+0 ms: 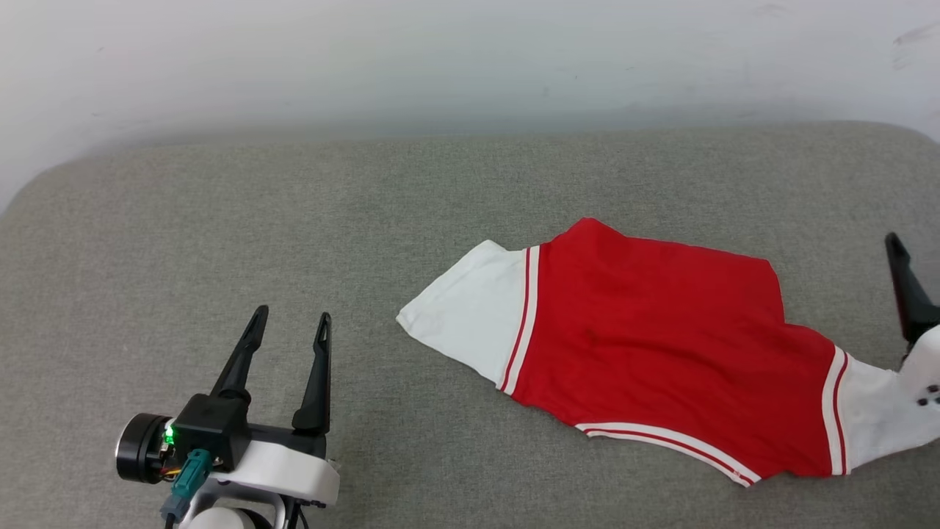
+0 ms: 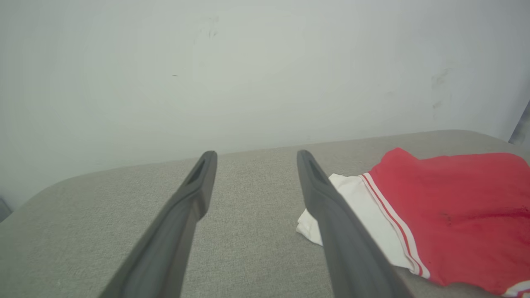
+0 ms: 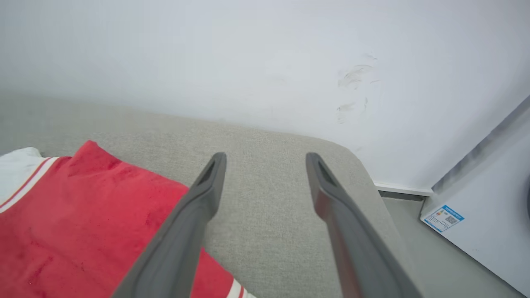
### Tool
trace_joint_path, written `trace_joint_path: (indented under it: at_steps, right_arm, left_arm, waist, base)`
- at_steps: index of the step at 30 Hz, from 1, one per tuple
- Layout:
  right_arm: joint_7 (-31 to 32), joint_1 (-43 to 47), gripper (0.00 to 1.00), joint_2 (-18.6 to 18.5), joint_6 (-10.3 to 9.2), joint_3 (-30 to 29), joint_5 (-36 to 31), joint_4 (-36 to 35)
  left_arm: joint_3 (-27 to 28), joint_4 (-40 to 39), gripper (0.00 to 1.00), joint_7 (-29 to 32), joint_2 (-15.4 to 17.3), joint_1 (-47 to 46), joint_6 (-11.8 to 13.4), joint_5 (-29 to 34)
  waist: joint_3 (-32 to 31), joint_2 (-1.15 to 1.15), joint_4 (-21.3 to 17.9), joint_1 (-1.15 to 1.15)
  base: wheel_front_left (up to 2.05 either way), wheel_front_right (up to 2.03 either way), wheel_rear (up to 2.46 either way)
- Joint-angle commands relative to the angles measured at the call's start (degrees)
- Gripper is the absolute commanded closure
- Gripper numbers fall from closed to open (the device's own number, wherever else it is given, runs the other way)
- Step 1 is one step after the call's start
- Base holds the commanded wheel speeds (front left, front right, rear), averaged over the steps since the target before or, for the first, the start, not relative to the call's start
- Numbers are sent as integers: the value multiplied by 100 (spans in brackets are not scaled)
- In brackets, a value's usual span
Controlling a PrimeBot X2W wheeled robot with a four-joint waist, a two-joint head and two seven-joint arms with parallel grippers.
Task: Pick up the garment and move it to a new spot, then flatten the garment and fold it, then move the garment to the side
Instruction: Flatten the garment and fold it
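Garment [image 1: 661, 330] lying on the right half of the grey bench [image 1: 220, 206], both grippers empty.
The left gripper [image 1: 292, 316] is hovering near the front-left corner, fingers spread wide, gripping nothing. The right gripper [image 3: 266, 157] is gaping equally wide at the right edge, just beside the garment's white sleeve.

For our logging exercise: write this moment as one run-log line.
left gripper: open, empty | right gripper: open, empty | garment: lying on grey cushion, no print showing, ungripped
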Motion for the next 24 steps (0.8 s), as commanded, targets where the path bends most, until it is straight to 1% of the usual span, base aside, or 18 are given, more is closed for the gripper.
trace_joint_path:
  at_steps: [1, 2, 3, 4, 5, 9, 12, 15, 17, 20, 24]
  right_arm:
    - [-131, 166, 0, 216, -8, -86, -49, -162]
    - [-212, 226, 0, 354, -8, -145, -65, -292]
    - [-212, 226, 0, 354, -8, -145, -65, -292]
    - [-326, 357, 0, 606, -8, -233, -103, -501]
    - [-326, 357, 0, 606, -8, -233, -103, -501]
    - [-425, 597, 0, 1018, -8, -259, -259, -785]
    - [-469, 695, 0, 1187, -8, -289, -349, -889]
    - [-485, 782, 0, 1267, -8, -372, -393, -990]
    - [-516, 816, 0, 1283, -8, -400, -404, -1061]
    - [-574, 895, 0, 1303, -8, -395, -393, -1222]
    - [-546, 942, 0, 1344, -8, -408, -416, -1368]
  left_arm:
    - [1, -36, 0, -15, -21, 39, -20, -26]
    - [6, -56, 0, -15, -28, 41, -25, -47]
    - [6, -56, 0, -15, -28, 41, -25, -47]
    - [10, -89, 0, -15, -42, 55, -33, -70]
    - [10, -89, 0, -15, -42, 55, -33, -70]
    - [-10, -120, 0, -15, -24, 24, -50, -48]
    - [-49, -78, 0, -15, 6, -116, -84, -179]
    - [-262, 115, 0, 56, 217, -320, -115, -241]
    - [-450, 239, 0, 277, 353, -573, -132, -320]
    - [-675, 369, 0, 846, 566, -1011, -135, -447]
    - [-902, 536, 0, 1994, 729, -1544, -136, -623]
  waist:
    - [-1, 0, -16, 0]
    - [1, 0, -27, 0]
    - [1, 0, -27, 0]
    - [12, 0, -51, 0]
    - [12, 0, -51, 0]
    - [77, 0, -133, 0]
    - [171, 0, -194, 0]
    - [280, 0, -237, 0]
    - [350, 0, -253, 0]
    - [475, 0, -297, 0]
    - [668, 0, -393, 0]
  base:
    - [0, 0, 0]
    - [0, 0, 0]
    - [0, 0, 0]
    - [0, 0, 0]
    - [0, 0, 0]
    - [0, 0, 0]
    - [0, 0, 0]
    - [0, 0, 0]
    - [0, 0, 0]
    - [0, 0, 0]
    - [0, 0, 0]
